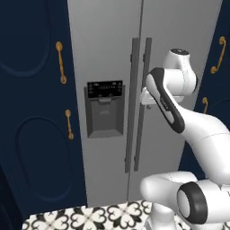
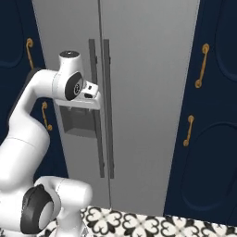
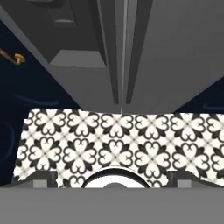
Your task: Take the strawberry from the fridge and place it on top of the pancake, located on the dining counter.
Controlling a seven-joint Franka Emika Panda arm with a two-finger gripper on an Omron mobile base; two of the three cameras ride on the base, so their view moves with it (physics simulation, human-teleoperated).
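The fridge (image 1: 108, 58) is standing shut between navy cabinets (image 1: 31, 112), and the gripper (image 3: 112, 180), fingers apparently spread wide with nothing between them, is hovering well out in front of where its doors meet.

My arm (image 1: 179, 112) covered part of the fridge's right door (image 1: 175, 54) and the right bar handle (image 1: 143, 108). The fridge (image 2: 148, 92) was cut off at the top edge, both doors shut, its inside hidden.
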